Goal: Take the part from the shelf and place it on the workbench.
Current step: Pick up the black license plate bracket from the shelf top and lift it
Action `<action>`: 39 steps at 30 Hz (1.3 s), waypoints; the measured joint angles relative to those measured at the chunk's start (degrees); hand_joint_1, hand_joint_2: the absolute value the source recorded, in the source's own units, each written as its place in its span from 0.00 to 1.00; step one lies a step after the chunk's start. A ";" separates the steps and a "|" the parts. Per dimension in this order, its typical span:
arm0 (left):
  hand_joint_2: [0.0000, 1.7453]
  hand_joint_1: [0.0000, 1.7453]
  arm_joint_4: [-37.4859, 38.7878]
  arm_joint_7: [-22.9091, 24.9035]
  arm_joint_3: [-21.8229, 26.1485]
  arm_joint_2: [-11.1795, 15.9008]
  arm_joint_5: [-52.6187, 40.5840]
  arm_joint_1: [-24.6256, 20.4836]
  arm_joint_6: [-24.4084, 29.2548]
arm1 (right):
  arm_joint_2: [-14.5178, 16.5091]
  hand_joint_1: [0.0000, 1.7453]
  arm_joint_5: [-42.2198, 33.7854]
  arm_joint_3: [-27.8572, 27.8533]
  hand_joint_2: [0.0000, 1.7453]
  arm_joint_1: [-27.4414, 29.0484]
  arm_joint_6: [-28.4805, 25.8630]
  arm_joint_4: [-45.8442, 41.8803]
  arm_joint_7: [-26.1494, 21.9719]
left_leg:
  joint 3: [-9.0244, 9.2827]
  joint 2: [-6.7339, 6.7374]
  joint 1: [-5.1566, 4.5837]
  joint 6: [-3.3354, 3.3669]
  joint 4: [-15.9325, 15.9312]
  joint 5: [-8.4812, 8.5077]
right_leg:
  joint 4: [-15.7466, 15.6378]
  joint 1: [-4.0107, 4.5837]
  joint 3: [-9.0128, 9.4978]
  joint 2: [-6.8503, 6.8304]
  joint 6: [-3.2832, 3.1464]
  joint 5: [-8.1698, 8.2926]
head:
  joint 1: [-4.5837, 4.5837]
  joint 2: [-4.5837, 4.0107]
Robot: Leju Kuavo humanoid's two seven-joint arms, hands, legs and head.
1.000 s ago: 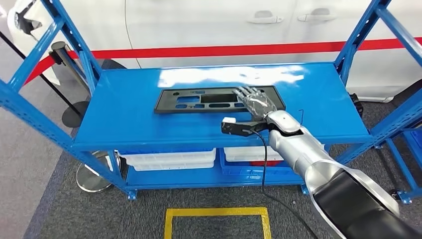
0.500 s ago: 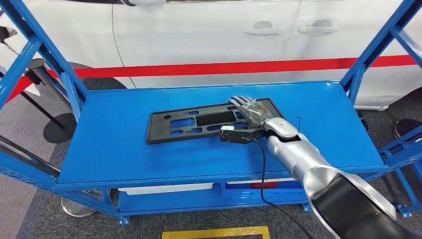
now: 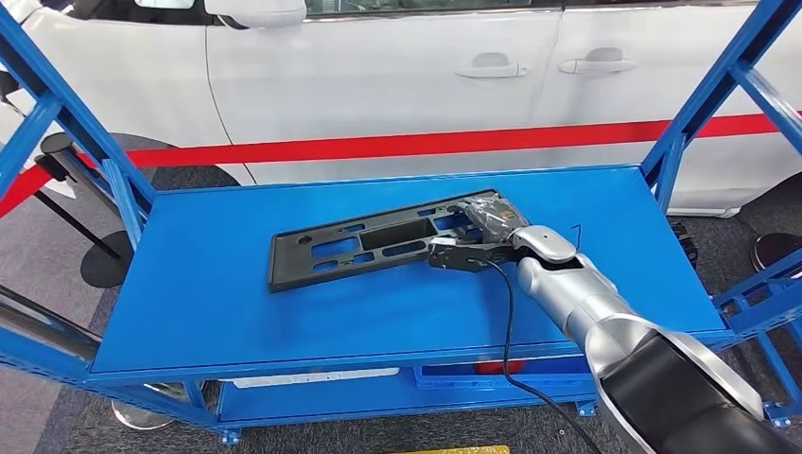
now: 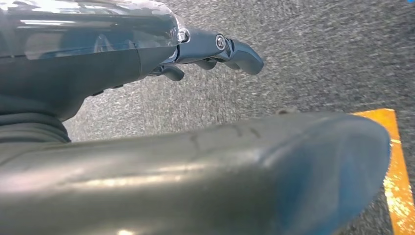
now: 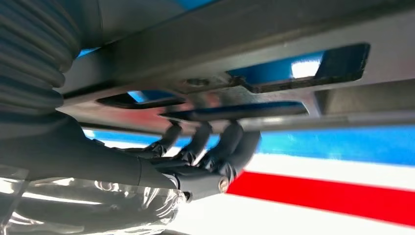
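Right hand grips the right end of the part, a long black plastic frame with several cut-outs. In the right wrist view the dark fingers curl over the edge of the part and touch it from above, so the hand is clamped on it. The part lies over the middle of the blue shelf, nearer to the back edge than to the front edge. It sits at an angle: its left end points toward the front left corner and its right end, inside the hand, is toward the back. The right end looks a little lifted, but I cannot tell how much of the part touches the shelf. A black cable hangs from the wrist and goes down over the front edge of the shelf.

Left hand hangs over the grey carpet, beside a yellow floor mark. Its fingers are bent in and hold nothing that I can see.

Behind the shelf stands a white car with a red barrier belt in front of it.
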 joint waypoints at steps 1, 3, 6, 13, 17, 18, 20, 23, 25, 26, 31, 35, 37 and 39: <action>0.00 0.00 0.00 0.03 -0.02 0.00 -0.05 -0.14 -0.08 | -0.04 1.00 -0.04 -0.01 1.00 -0.05 -0.68 -0.01 -0.08 | 0.04 0.00 0.04 -0.05 -0.01 -0.01 | 0.00 0.04 0.04 -0.01 -0.05 -0.03 | 0.00 -0.01; 0.00 0.00 0.00 0.10 -0.04 0.00 -0.10 -0.33 -0.23 | -0.15 1.00 -0.13 -0.02 1.00 -0.36 -1.63 -0.03 -0.19 | 0.08 0.00 0.09 -0.13 -0.03 -0.03 | 0.01 0.09 0.10 -0.02 -0.08 -0.06 | 0.00 -0.01; 0.00 0.00 0.01 0.23 -0.07 0.00 -0.12 -0.51 -0.29 | -0.34 1.00 -0.37 -0.09 1.00 -1.02 -2.29 -0.07 -0.33 | 0.09 0.00 0.09 -0.21 -0.05 -0.02 | 0.02 0.10 0.13 -0.03 -0.09 -0.06 | 0.00 -0.01; 0.00 0.00 0.01 0.58 -0.26 0.02 -0.28 -0.77 -0.27 | -0.87 1.00 -0.98 -0.60 1.00 -2.41 -4.16 -0.07 -0.29 | 0.06 -0.02 0.04 -0.21 0.01 -0.01 | 0.02 0.05 0.18 -0.06 -0.05 -0.04 | 0.00 -0.01; 0.00 0.00 0.00 1.15 -0.94 0.02 -0.58 -1.03 -0.25 | -1.17 1.00 -1.11 -0.95 1.00 -3.56 -5.36 -0.05 0.89 | -0.01 -0.02 0.01 -0.18 0.14 -0.03 | 0.02 0.02 0.18 -0.05 -0.01 -0.01 | 0.00 -0.01; 0.00 0.00 0.00 1.26 -1.09 0.02 -0.69 -1.07 -0.25 | -1.21 1.00 -1.19 -1.13 1.00 -3.97 -5.41 -0.05 1.16 | -0.02 -0.01 0.00 -0.17 0.16 -0.04 | 0.02 0.01 0.18 -0.06 0.00 -0.01 | 0.00 -0.01; 0.00 0.00 0.00 1.37 -1.31 0.02 -0.81 -1.13 -0.25 | -1.26 1.00 -1.27 -1.41 1.00 -4.78 -5.26 -0.04 1.60 | -0.03 -0.01 -0.01 -0.14 0.19 -0.06 | 0.02 0.00 0.20 -0.06 0.00 -0.01 | 0.00 -0.01; 0.00 0.00 0.01 1.42 -1.51 0.02 -1.10 -1.28 -0.38 | -1.25 1.00 -1.03 -1.60 1.00 -6.44 -3.26 0.06 3.43 | -0.08 -0.02 -0.03 -0.11 0.21 -0.07 | 0.02 -0.02 0.18 -0.06 0.03 0.01 | 0.00 -0.01; 0.00 0.00 0.02 1.43 -1.60 0.03 -1.13 -1.45 -0.45 | -1.05 1.00 -0.86 -1.61 1.00 -8.90 -1.00 0.10 4.91 | -0.14 -0.03 -0.05 -0.09 0.22 -0.05 | 0.02 -0.03 0.13 -0.06 0.07 0.04 | 0.00 -0.01; 0.00 0.00 0.02 1.43 -1.63 0.04 -1.03 -1.53 -0.45 | -0.87 1.00 -1.22 -1.70 1.00 -10.65 -0.05 0.09 5.42 | -0.17 -0.03 -0.05 -0.08 0.21 -0.04 | 0.02 -0.03 0.10 -0.06 0.07 0.04 | 0.00 -0.01; 0.00 0.00 0.02 -0.91 -1.38 0.13 1.31 -1.61 -0.17 | 0.74 1.00 -10.86 -6.39 1.00 -22.12 3.74 -0.62 4.09 | -0.23 -0.01 -0.05 -0.08 0.21 -0.04 | 0.02 -0.01 0.00 -0.07 0.06 0.02 | 0.00 -0.01; 0.00 0.00 0.00 -5.91 0.39 0.13 5.20 -1.69 -1.91 | 2.11 1.00 -18.30 -12.06 1.00 -28.16 5.78 -2.72 1.06 | -0.23 -0.06 -0.04 -0.12 0.21 -0.07 | 0.02 0.05 0.04 -0.15 0.05 -0.06 | 0.00 -0.01; 0.50 0.00 0.00 -8.68 1.75 0.13 6.71 -1.95 -2.98 | 2.74 1.00 -22.11 -14.81 1.00 -29.04 6.43 -4.09 -0.54 | -0.23 -0.06 -0.03 -0.13 0.21 -0.08 | 0.02 0.07 0.04 -0.15 0.05 -0.07 | 0.00 -0.01; 1.00 0.00 0.00 -10.99 2.86 0.13 7.49 -2.33 -3.32 | 3.34 1.00 -25.46 -17.42 1.00 -29.16 7.15 -5.21 -1.63 | -0.23 -0.05 -0.03 -0.13 0.21 -0.08 | 0.02 0.06 0.04 -0.14 0.05 -0.07 | 0.00 -0.01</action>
